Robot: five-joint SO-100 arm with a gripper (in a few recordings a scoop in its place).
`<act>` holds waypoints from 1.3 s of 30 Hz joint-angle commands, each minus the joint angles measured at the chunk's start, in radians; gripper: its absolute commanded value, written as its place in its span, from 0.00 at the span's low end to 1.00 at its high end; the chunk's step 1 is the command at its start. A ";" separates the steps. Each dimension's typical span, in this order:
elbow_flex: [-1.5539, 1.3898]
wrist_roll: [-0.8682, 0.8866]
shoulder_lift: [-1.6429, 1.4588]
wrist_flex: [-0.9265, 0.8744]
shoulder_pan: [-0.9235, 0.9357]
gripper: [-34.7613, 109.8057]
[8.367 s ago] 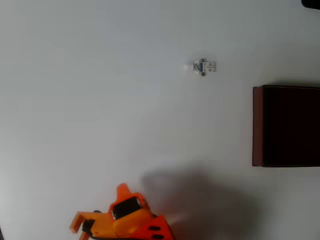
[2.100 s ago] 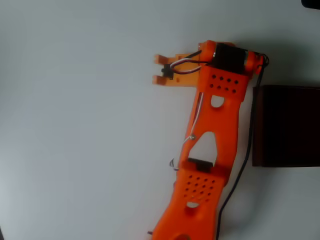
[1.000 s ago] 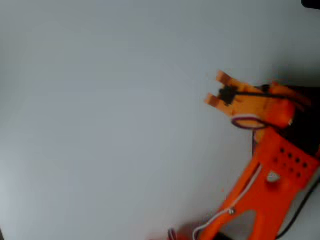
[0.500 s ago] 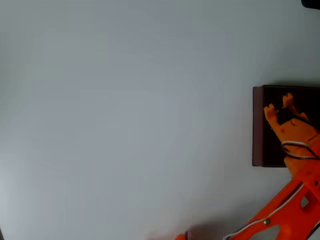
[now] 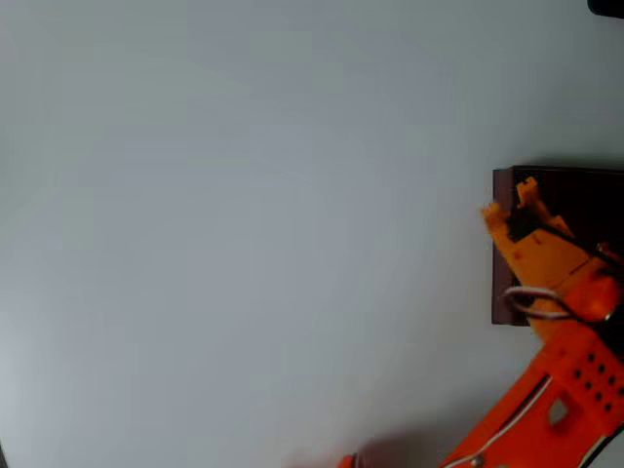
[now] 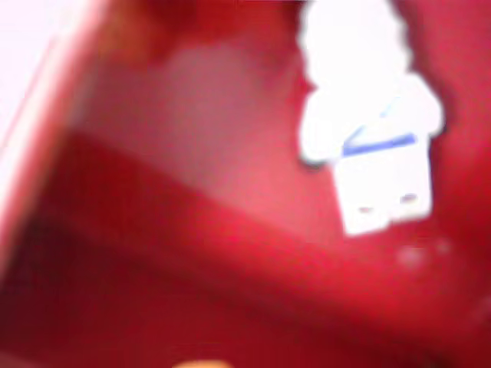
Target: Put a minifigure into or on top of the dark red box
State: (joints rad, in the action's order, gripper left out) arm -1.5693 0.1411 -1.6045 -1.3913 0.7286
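Gripper (image 5: 509,200) was seen at right edge of overhead view, over dark red box (image 5: 502,292) left wall, fingers spread. Minifigure (image 6: 368,130) was seen lying upper right of wrist view, inside box, unheld.

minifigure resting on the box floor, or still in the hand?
Resting on the box floor. The blurred wrist view shows the minifigure against the dark red box interior, clear of the fingers.

There was one dark red box (image 5: 502,244) on the desk (image 5: 244,244) in the overhead view, and one orange arm with a single claw (image 5: 509,202) of two fingers. In the wrist view there was one minifigure (image 6: 368,130), white with one blue stripe, against the red of the one box (image 6: 153,230).
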 commanded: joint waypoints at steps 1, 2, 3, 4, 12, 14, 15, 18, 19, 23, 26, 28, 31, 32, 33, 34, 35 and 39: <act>-0.146 0.018 -0.334 -0.020 -0.034 0.37; -0.190 0.015 -0.413 -0.029 -0.054 0.37; -0.227 0.011 -0.486 -0.048 -0.078 0.37; -0.262 0.009 -0.555 -0.064 -0.106 0.37; -0.497 0.035 -1.106 -0.170 -0.449 0.37; -0.546 0.063 -1.198 -0.176 -0.540 0.37; -0.569 0.080 -1.229 -0.176 -0.574 0.37; -0.623 0.120 -1.281 -0.170 -0.661 0.37; -0.637 0.120 -1.292 -0.164 -0.698 0.37; -0.730 0.075 -1.393 -0.095 -0.873 0.36; -0.836 0.032 -1.589 -0.069 -0.971 0.37; -0.916 0.009 -1.744 -0.074 -1.029 0.37; -0.936 0.003 -1.752 -0.092 -1.124 0.36; -0.959 0.028 -1.752 -0.100 -1.138 0.35; -0.983 0.038 -1.753 -0.101 -1.155 0.34; -1.009 0.037 -1.752 -0.095 -1.163 0.31; -1.026 0.020 -1.753 -0.095 -1.193 0.27; -1.141 -0.095 -1.752 -0.094 -1.233 0.24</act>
State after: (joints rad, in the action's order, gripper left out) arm -2.6477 0.0997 -3.3395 -1.4849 -0.4633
